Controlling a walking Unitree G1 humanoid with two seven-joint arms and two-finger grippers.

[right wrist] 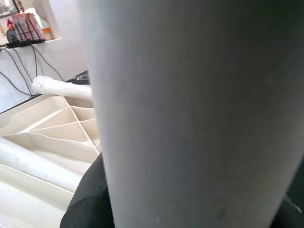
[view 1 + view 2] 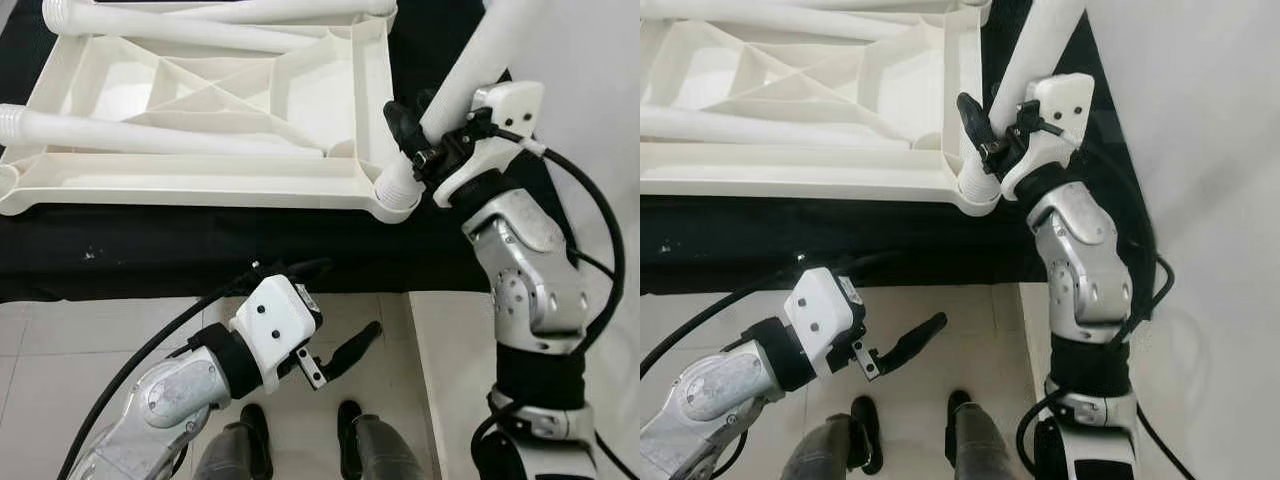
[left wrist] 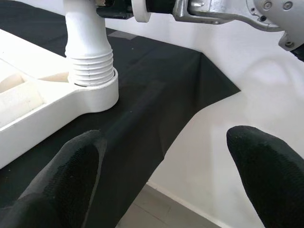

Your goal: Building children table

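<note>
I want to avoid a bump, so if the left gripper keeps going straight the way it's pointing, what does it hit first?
Probably the black cloth edge ahead of the open left gripper, then the white wall. The table leg in its corner socket sits off to one side. Depth is unclear.

The white table leg [image 2: 480, 60] held in the right hand [image 2: 425, 140] runs out of frame at its upper end. In the right wrist view the leg [image 1: 190, 114] sits close and blurred, hiding the corner socket and part of the hand's fingers. The upturned tabletop [image 2: 200, 180] is cut off at the top and left edges. Small items on a wall shelf [image 1: 21, 26] are too small to identify.
</note>
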